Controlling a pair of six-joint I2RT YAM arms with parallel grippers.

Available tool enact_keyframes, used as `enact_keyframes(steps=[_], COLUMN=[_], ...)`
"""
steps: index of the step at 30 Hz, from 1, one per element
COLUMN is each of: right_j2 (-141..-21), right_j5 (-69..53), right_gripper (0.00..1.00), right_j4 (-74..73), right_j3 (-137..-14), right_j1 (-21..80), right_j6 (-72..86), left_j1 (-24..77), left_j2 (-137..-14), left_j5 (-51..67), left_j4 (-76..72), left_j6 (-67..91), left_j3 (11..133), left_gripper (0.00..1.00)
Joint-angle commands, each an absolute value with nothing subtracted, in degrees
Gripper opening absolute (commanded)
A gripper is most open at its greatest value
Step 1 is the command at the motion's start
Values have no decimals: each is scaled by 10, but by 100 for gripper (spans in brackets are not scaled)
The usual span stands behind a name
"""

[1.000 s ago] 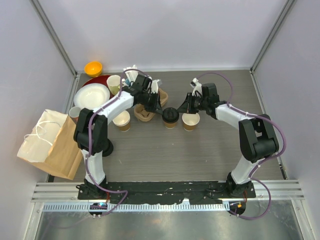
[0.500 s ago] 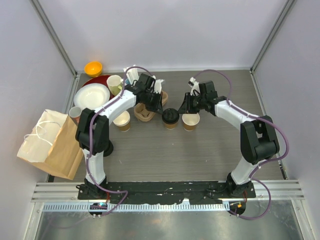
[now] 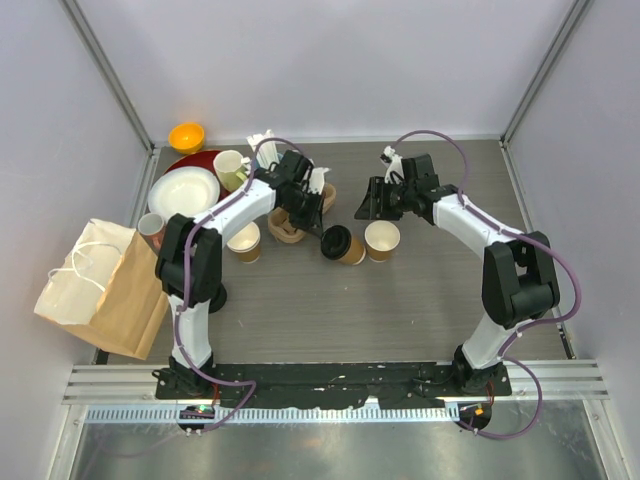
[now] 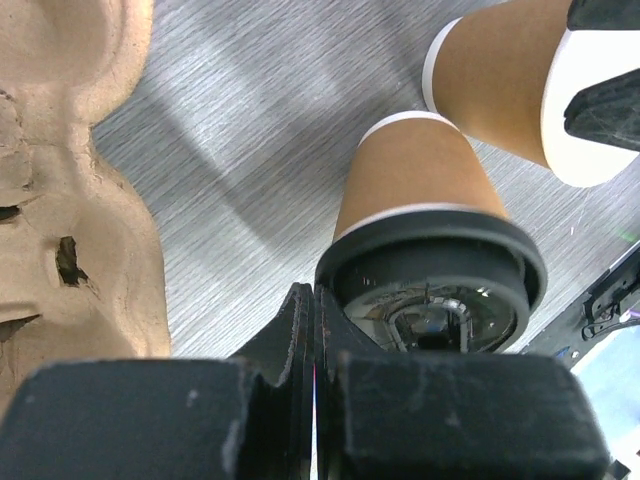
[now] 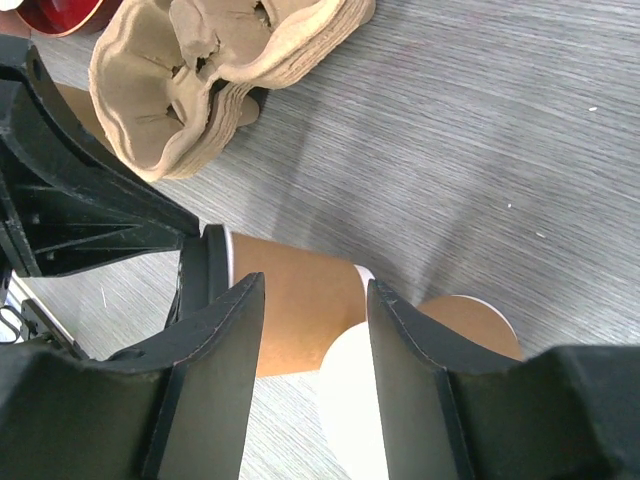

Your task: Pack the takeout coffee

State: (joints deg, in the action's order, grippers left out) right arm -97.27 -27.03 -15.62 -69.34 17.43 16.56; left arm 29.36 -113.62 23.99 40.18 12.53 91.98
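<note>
Lidded takeout coffee cup (image 3: pixel 342 246) leans tilted at mid-table, beside unlidded cup (image 3: pixel 382 240), just right of pulp carrier (image 3: pixel 288 228). Left gripper (image 4: pixel 313 310) fully closed, tips against black lid rim; whether it pinches rim unclear. Right gripper (image 5: pixel 312 295) spread apart, holding nothing, poised above cups. Best approach: stand cup upright first, grasp wall below lid, lower straight into carrier well.

Grey wood-grain table (image 3: pixel 420 300), pale walls (image 3: pixel 330 60)
</note>
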Motion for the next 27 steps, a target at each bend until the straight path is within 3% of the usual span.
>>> enact_keyframes(steps=[1, 10, 14, 17, 19, 27], right_j2=[-969, -953, -905, -868, -862, -835], right_j5=[-276, -295, -251, -236, -258, -308], right_gripper=[51, 53, 62, 74, 88, 91], right_j4=[-156, -128, -141, -142, -140, -205], right_j3=[-710, -677, -680, -669, -656, -591], right_j1=[172, 180, 255, 293, 301, 395], right_j6=[160, 156, 58, 2, -23, -193], left_j1=[301, 309, 298, 284, 272, 224], left_j2=[-1124, -1123, -1113, -1079, -1050, -977], left_j5=[239, 241, 250, 236, 227, 243], left_j4=[412, 419, 439, 455, 464, 469], left_j6=[110, 105, 93, 70, 48, 32], left_j3=[954, 967, 990, 1005, 1003, 933], left_gripper=[0, 0, 0, 12, 21, 27])
